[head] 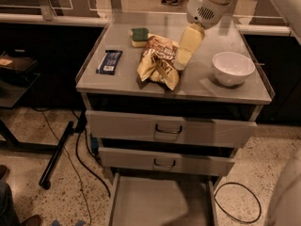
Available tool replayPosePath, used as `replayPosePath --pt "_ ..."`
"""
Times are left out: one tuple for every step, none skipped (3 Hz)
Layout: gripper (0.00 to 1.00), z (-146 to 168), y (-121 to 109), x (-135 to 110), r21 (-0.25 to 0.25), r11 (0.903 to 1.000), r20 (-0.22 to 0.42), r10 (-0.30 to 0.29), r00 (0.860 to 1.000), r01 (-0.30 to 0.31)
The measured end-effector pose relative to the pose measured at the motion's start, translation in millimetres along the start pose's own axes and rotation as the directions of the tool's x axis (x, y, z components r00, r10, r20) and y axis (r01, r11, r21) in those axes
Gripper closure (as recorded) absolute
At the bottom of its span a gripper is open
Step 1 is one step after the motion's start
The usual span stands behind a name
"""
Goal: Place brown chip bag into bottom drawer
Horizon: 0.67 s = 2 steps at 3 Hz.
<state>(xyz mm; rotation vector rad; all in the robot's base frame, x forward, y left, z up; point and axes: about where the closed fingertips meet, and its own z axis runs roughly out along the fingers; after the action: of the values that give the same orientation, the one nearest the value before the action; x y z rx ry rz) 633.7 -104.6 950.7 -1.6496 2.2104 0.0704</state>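
The brown chip bag (158,62) lies crinkled on the grey cabinet top (202,86), left of centre. My gripper (182,61) hangs from the white arm at the top right, its pale yellow fingers pointing down at the bag's right edge, just above it. The bottom drawer (162,202) is pulled out at the foot of the cabinet, with a bare flat grey floor. The two higher drawers (169,129) are closed.
A white bowl (233,68) stands on the right of the top. A dark blue flat wrapper (109,61) lies at the left. A green and yellow sponge (139,36) sits at the back. Cables (240,201) and a black pole (56,154) lie on the floor.
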Motion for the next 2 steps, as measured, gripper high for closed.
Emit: replayPosePath --pt "0.0 0 2 1 0.001 1.0 0.01 0.0 1.0 0.0" --pt "0.0 18 -9 -29 0.006 0.9999 0.03 0.014 0.999 -0.015"
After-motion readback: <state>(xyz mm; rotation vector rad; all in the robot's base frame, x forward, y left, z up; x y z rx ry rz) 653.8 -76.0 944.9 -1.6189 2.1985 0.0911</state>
